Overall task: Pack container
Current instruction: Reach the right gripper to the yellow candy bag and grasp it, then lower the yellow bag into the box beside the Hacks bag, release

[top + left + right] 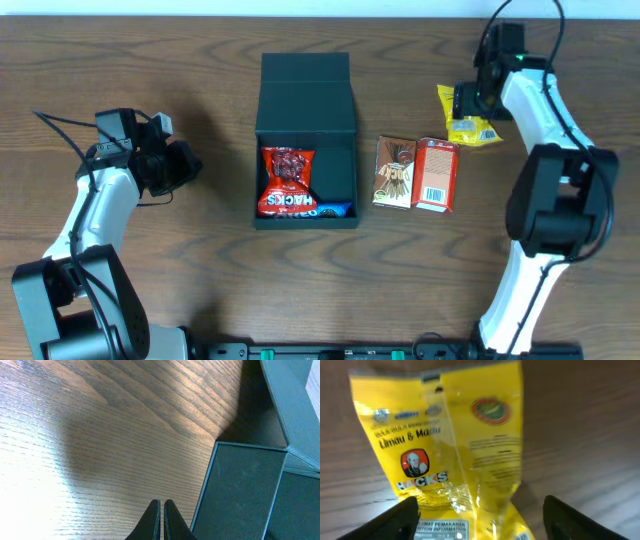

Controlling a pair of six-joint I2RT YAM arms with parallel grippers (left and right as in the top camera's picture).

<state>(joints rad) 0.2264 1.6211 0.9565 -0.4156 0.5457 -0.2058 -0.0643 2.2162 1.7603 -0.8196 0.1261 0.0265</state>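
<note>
The dark charcoal container (306,140) stands open at the table's middle, its flap lid folded back. A red Hacks packet (287,182) and a blue packet (333,211) lie inside. Its corner shows in the left wrist view (240,492). A yellow Hacks packet (472,128) lies at the right; it fills the right wrist view (450,445). My right gripper (480,520) is open, its fingers either side of the yellow packet. My left gripper (161,520) is shut and empty, over bare wood left of the container.
A brown carton (396,172) and an orange carton (436,175) lie side by side between the container and the yellow packet. The right arm (540,110) reaches in along the right edge.
</note>
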